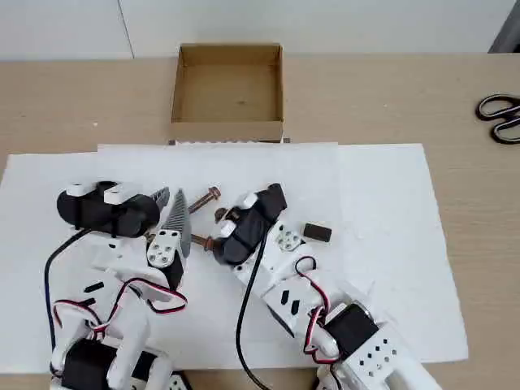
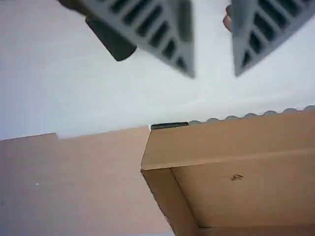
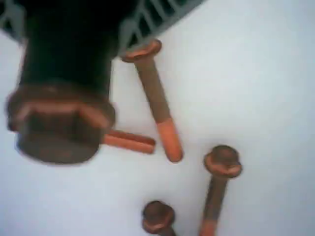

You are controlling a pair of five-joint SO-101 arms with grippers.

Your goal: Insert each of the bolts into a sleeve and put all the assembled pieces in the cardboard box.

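1. Near the middle of the white paper sheet (image 1: 382, 203), the right gripper (image 1: 218, 236) was closed around a black sleeve (image 3: 66, 54). A copper-coloured flange bolt (image 3: 59, 125) seemed to sit in the end of that sleeve, with its hex head toward the wrist camera.
2. The left gripper (image 2: 214, 69) hung just beside it, above the sheet. Its grey ribbed fingers were spread apart with nothing between them, and it pointed toward the cardboard box (image 1: 227, 130).
3. The cardboard box stood past the far edge of the sheet. No assembled piece was visible inside it.
4. Three loose bolts lay on the sheet below the right gripper: a long bolt (image 3: 153, 98), a second bolt (image 3: 220, 184) and a third bolt (image 3: 157, 216), of which mostly the head showed. An orange shank end stuck out from behind the held head, and I could not tell to which bolt it belonged.
5. A spare sleeve (image 1: 317, 232) lay on the other side of the right arm, apart from the bolts.
6. I judged the bolts to be stiff, light metal with round, smooth shanks that roll and slip easily. A grip across the shank just under the flange looked safest.
7. The sleeve looked rigid. It should be held around its middle, so that the hole stays free.
8. The held bolt could slide out if the sleeve were tipped head-down.
9. Scissors (image 1: 500, 118) lay well apart, at the table edge.
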